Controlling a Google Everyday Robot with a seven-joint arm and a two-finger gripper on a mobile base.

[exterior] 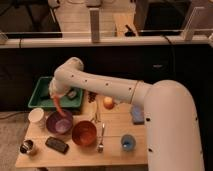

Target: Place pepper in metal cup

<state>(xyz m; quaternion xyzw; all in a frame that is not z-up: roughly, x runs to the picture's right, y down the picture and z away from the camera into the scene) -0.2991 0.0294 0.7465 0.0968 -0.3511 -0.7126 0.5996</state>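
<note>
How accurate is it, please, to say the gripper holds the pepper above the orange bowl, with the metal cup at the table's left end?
The camera view shows the gripper holding the pepper above the purple bowl, not the orange bowl; the metal cup is at the table's left end.

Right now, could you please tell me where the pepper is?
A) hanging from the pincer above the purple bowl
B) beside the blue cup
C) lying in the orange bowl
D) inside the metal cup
A: the pepper dangles from the pincer just above the purple bowl, well apart from the metal cup at the table's front left corner.
</note>
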